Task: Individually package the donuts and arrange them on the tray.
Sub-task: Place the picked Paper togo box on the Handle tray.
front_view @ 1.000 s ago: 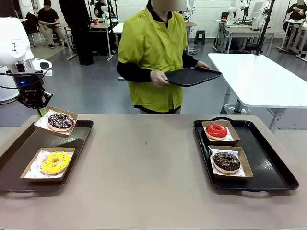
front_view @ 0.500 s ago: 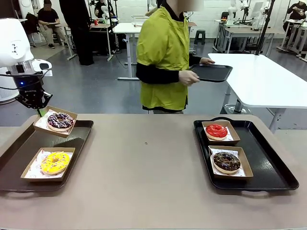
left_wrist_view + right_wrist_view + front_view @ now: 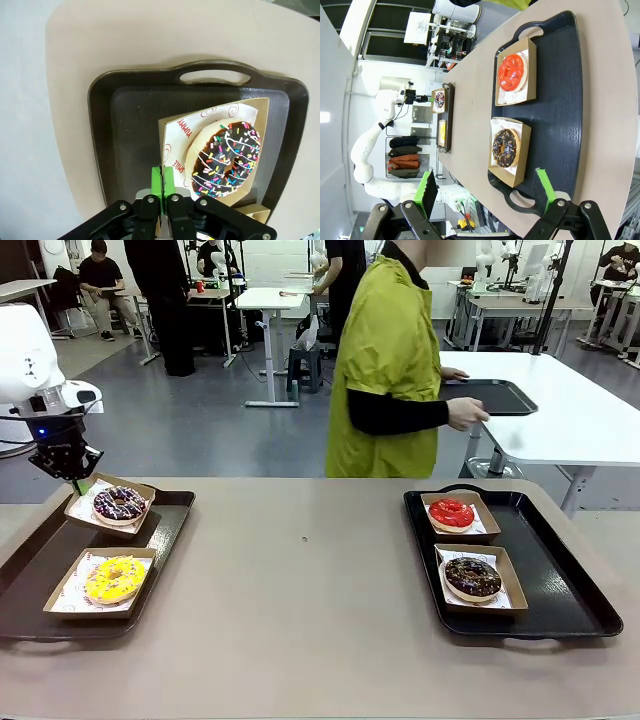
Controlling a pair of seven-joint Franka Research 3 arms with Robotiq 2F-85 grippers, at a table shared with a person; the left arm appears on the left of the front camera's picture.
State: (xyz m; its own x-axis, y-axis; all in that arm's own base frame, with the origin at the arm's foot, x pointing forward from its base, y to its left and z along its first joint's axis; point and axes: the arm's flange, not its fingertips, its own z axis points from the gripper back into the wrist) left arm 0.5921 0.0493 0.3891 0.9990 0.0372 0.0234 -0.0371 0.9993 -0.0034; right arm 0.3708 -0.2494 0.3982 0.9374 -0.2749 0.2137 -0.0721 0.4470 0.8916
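Note:
My left gripper [image 3: 76, 483] is shut on the back edge of a cardboard box [image 3: 110, 506] holding the sprinkled dark donut [image 3: 120, 504], at the far end of the left black tray [image 3: 40, 565]. In the left wrist view its green pads [image 3: 157, 181] pinch that box's rim beside the sprinkled donut [image 3: 227, 160]. The yellow donut [image 3: 114, 578] lies boxed nearer on the same tray. On the right tray [image 3: 560, 585] sit the boxed red donut [image 3: 451, 512] and chocolate donut [image 3: 472, 577]. My right gripper [image 3: 485, 176] hangs open beside the right tray.
A person in a yellow-green jacket stands beyond the table's far edge, hand on another black tray [image 3: 495, 397] on a white table [image 3: 560, 425] behind. The brown tabletop [image 3: 300, 580] between the two trays is bare.
My left gripper has shifted the sprinkled donut's box slightly lower. The person turned and carried the black tray right, onto the white table.

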